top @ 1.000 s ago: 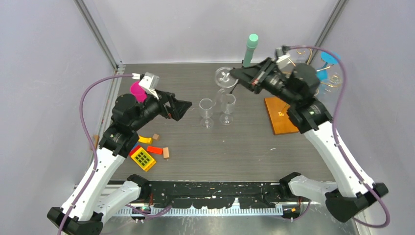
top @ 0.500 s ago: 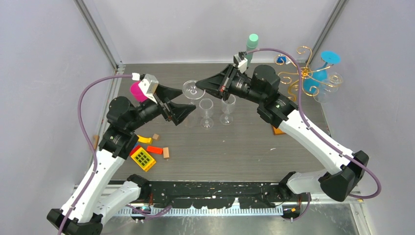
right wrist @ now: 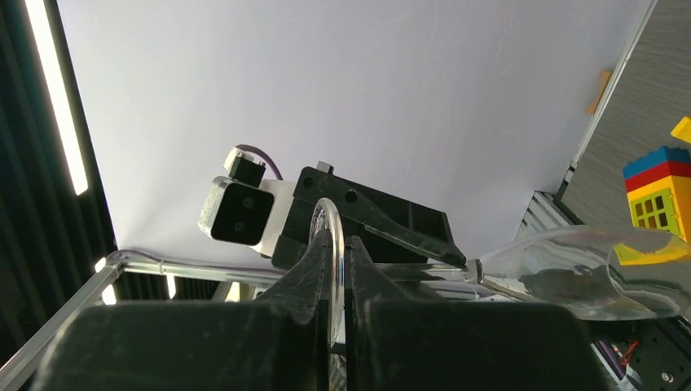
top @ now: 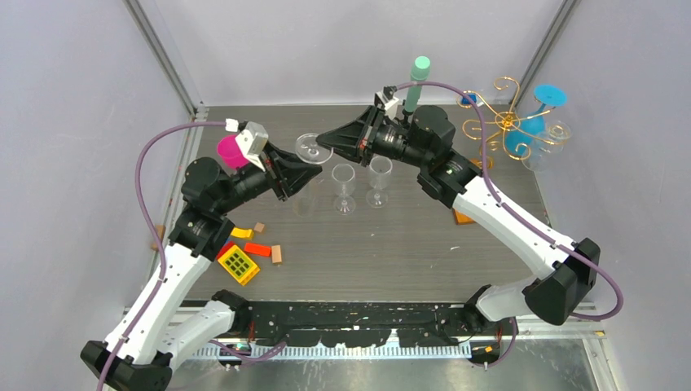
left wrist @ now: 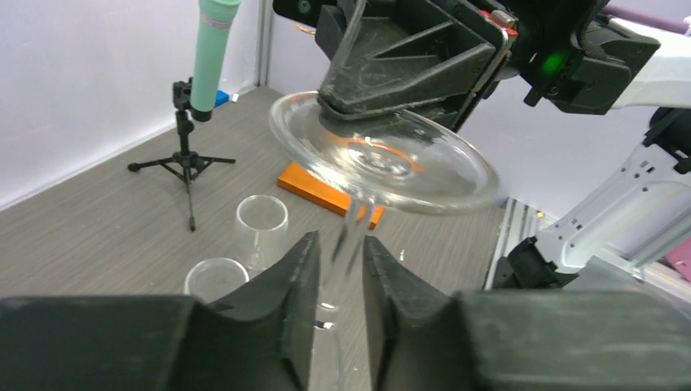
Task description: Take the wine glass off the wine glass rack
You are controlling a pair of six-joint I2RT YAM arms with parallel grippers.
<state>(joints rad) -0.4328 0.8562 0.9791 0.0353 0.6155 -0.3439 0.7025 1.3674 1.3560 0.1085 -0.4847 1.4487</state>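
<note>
clear wine glass (left wrist: 407, 163), stem blurred between left claw (left wrist: 338, 251), foot in right claw (right wrist: 336, 252)

Soft, even light is falling from above in the top view, leaving only faint shadows on the tabletop (top: 391, 244). A strip lamp (right wrist: 59, 98) is glaring at the right wrist view's left edge. The left tool (left wrist: 341, 244) and right tool (right wrist: 338, 252) are looming dark and blurred; the wine glass (left wrist: 383, 155) is catching pale glints.

At two o'clock on the tabletop (top: 391, 252), the right arm's cable crosses in front of the wine glass rack (top: 499, 122).
</note>
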